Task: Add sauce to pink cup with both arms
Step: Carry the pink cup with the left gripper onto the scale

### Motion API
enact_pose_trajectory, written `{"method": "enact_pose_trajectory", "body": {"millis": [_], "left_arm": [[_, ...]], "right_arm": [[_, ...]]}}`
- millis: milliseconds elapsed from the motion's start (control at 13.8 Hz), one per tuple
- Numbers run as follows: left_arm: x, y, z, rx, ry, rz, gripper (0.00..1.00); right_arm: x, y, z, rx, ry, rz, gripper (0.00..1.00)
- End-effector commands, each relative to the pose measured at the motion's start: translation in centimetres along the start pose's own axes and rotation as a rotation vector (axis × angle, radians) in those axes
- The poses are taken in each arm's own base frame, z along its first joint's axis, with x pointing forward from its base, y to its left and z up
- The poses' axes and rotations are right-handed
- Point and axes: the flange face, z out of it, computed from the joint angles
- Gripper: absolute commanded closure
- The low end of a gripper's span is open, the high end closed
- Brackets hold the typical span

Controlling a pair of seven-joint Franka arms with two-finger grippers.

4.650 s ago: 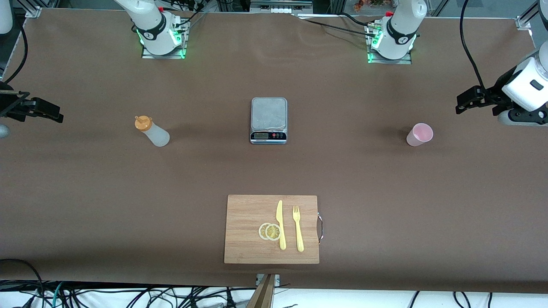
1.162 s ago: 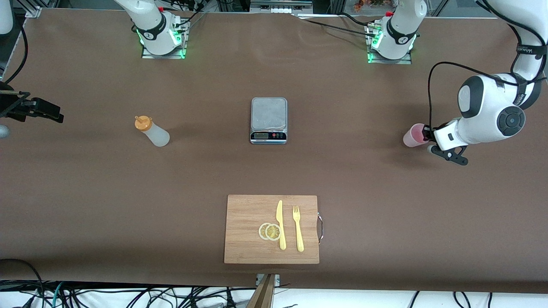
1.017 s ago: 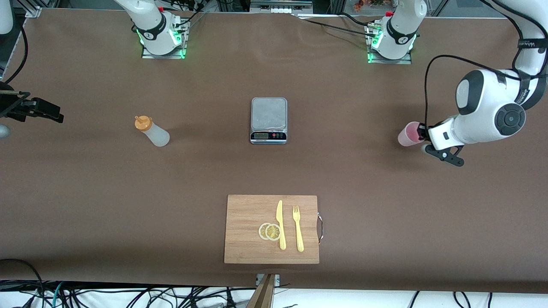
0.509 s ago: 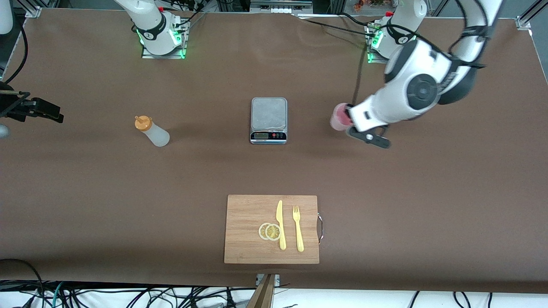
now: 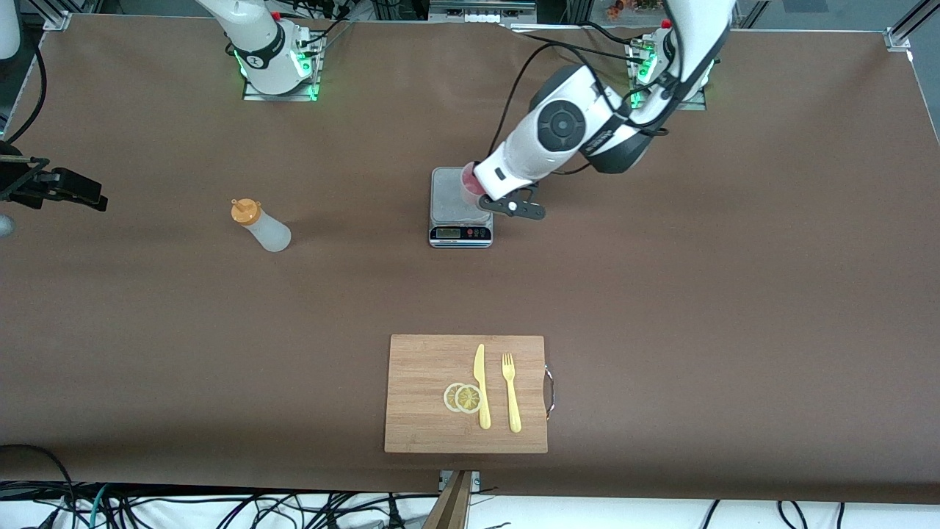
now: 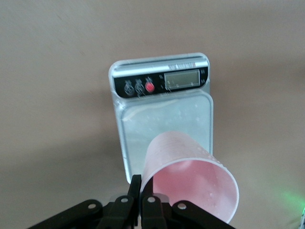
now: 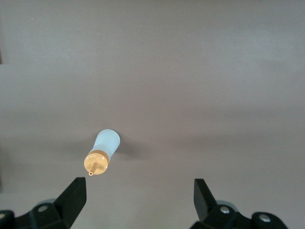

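My left gripper (image 5: 477, 189) is shut on the pink cup (image 5: 467, 181) and holds it upright just above the kitchen scale (image 5: 449, 206). In the left wrist view its fingers (image 6: 137, 187) pinch the cup's wall at the rim, one finger inside and one outside, and the cup (image 6: 190, 186) looks empty. The sauce bottle (image 5: 262, 226) stands on the table toward the right arm's end. My right gripper (image 5: 81, 192) hangs open and empty at that end of the table, apart from the bottle. The right wrist view shows the bottle (image 7: 102, 151) from above, beside one open finger (image 7: 75, 196).
The scale (image 6: 162, 83) has a display and buttons on its edge nearest the front camera. A wooden cutting board (image 5: 422, 367) lies near the front edge with a yellow knife (image 5: 481, 386), a yellow fork (image 5: 511, 393) and two lemon slices (image 5: 463, 397).
My left arm came down on the cup at its end of the table, took hold of it, and carried it to above the scale. The right arm and the bottle have not moved.
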Motion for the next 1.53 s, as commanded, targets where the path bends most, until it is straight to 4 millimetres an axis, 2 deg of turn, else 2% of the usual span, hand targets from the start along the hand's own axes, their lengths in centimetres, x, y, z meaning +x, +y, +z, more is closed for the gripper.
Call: {"method": "enact_pose_trajectory", "body": {"millis": [0,73,218,363,436,509,726,799,944,1090,1235,1453], "left_arm": [[-0.7,1.7,1.7,0.048,0.026,-0.033,1.00],[-1.2,2.5,2.6,0.061,0.045,-0.036,1.00],[-1.1,2.6,4.7,0.092,0.063,-0.046,1.00],[-1.3,3.0,5.2,0.103,0.073,-0.051,1.00],[-1.3,3.0,5.4,0.106,0.072,-0.050,0.54],[-1.2,2.8,5.3,0.107,0.074,-0.051,0.03],[-1.2,2.9,4.4,0.102,0.083,-0.055,0.00],[-1.2,3.1,4.0,0.098,0.084,-0.058,0.00],[-1.8,3.6,2.6,0.095,0.101,-0.054,0.00],[-2.6,3.8,0.9,0.108,0.083,-0.063,0.00],[-3.3,4.7,-3.2,0.143,0.059,-0.068,0.00],[-3.1,4.9,-12.1,0.229,-0.010,-0.090,0.00]], "right_arm": [[0.1,0.1,-0.4,0.008,0.002,0.005,0.00],[0.1,0.3,-0.4,0.004,0.002,0.007,0.00],[0.1,0.2,-0.4,0.004,0.002,0.005,0.00],[0.1,0.2,-0.4,0.004,0.002,0.005,0.00],[0.1,0.2,-0.4,0.004,0.002,0.005,0.00],[0.1,0.2,-0.4,0.004,0.002,0.005,0.00],[0.2,0.1,-0.2,0.001,-0.001,0.007,0.00],[0.4,0.0,0.3,0.001,-0.009,0.003,0.00],[1.4,-0.6,2.4,-0.001,-0.048,-0.004,0.00],[1.5,-1.1,3.0,-0.004,-0.065,-0.003,0.00],[1.4,-0.4,3.6,0.000,-0.084,0.006,0.00],[1.3,-0.4,4.8,0.003,-0.139,-0.003,0.00]]}}
